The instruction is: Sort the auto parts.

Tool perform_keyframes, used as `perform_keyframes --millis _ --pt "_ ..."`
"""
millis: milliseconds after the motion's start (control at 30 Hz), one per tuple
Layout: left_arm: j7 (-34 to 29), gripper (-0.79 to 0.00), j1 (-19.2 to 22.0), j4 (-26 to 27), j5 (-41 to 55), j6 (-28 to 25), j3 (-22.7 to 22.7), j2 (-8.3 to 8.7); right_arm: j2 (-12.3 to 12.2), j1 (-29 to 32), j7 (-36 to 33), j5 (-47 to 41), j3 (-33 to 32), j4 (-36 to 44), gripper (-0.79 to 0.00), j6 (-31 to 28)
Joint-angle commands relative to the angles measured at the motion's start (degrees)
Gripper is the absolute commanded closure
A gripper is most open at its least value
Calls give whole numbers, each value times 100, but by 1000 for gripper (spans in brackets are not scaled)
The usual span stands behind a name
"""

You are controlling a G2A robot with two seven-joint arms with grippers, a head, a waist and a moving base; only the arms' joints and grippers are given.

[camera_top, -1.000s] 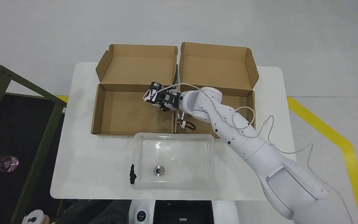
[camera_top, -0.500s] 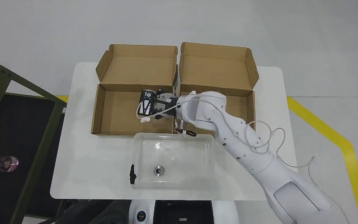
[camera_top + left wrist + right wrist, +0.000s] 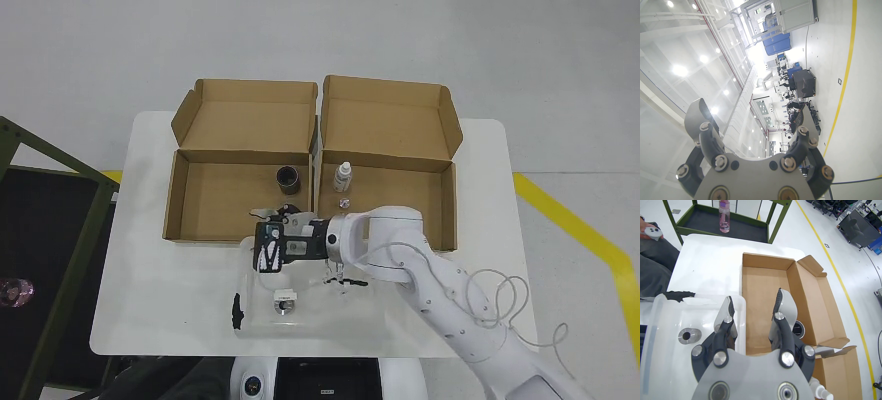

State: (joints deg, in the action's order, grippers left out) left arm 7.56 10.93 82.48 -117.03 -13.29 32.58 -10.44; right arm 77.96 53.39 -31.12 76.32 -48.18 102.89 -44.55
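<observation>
Right tool (image 3: 754, 305) is hanging empty with its jaws about half open, straddling the line where the clear bin (image 3: 706, 301) is meeting the near wall of the left cardboard box (image 3: 762, 279). Left tool (image 3: 753, 109) is also standing spread and empty, pointing out across the room and away from the counter (image 3: 150, 270).

Judging by this, the sorting is sitting between parts. A black round part (image 3: 799, 330) is already lying in the left box and a white bottle (image 3: 343, 177) in the right cardboard box (image 3: 400, 190). A metal sleeve (image 3: 689, 335) is waiting on the bin floor, near the right tool but apart from it.

Picking it up is probably calling for a shift over the bin, a descent inside its walls, and a squeeze across the round body.

That sleeve is looking short, shiny and smooth, with a dark bore through its middle, seemingly standing on end, so it is likely to slip under an off-centre pinch.
</observation>
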Motion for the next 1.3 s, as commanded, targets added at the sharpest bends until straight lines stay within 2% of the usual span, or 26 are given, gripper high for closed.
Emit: perform_keyframes --millis 0,300,733,833,933,967,1133,1267 --pt "0 -785 0 0 0 0 0 0 -38 162 -15 36 -25 121 -391 -80" --pt "0 -785 0 0 0 0 0 0 -205 777 -74 208 -47 440 -391 -561" --pt "0 -785 0 0 0 0 0 0 -376 1220 42 611 -5 449 -391 -929" --pt "0 -785 0 0 0 0 0 0 -404 1282 71 691 40 404 -416 -999" --pt "0 -785 0 0 0 0 0 0 -425 1311 101 771 95 336 -416 -1034" --pt "0 -785 0 0 0 0 0 0 -430 1312 114 795 112 308 -391 -1040" --pt "0 -785 0 0 0 0 0 0 -452 1272 160 919 197 163 -403 -1099" --pt "0 -785 0 0 0 0 0 0 -457 1204 201 977 250 2 -443 -1077"
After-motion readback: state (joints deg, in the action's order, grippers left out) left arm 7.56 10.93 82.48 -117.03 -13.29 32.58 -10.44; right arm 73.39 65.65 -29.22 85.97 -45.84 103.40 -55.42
